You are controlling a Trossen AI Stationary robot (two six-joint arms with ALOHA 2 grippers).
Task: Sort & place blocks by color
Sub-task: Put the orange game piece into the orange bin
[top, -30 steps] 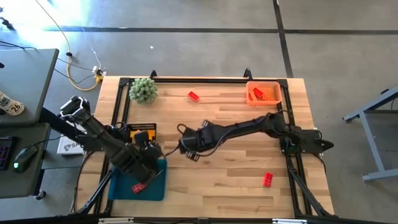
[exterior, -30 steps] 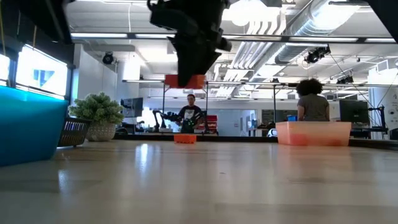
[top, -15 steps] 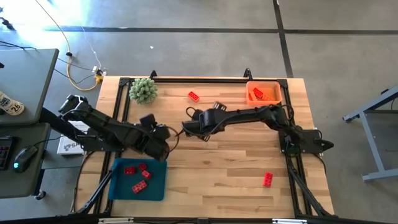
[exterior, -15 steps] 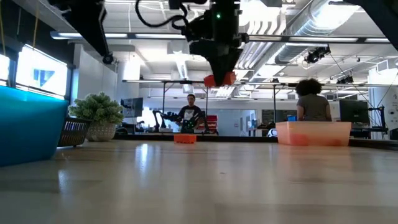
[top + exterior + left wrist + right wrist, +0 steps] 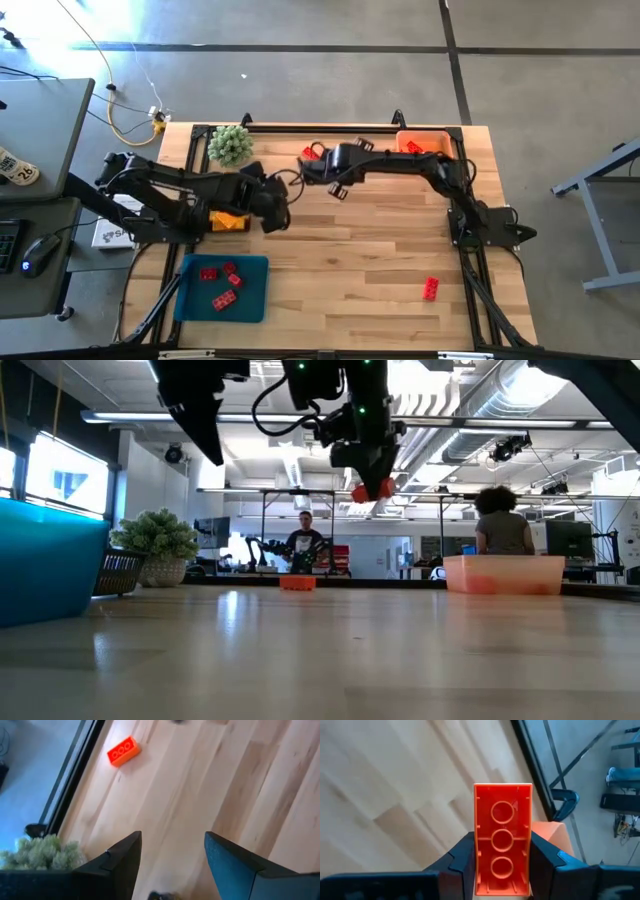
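Aloft, the right hand (image 5: 502, 870) grasps a red block (image 5: 502, 837).
Left hand (image 5: 172, 865) released near the plant ball (image 5: 230, 145); a red block (image 5: 312, 154) lies below.

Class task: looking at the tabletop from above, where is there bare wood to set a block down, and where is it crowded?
Bare wood: the broad patch between the blue tray and the loose red block. Crowded: the far edge, where the right pincer holds a red block between the plant ball and the orange bin, and the left side around the left pincer.
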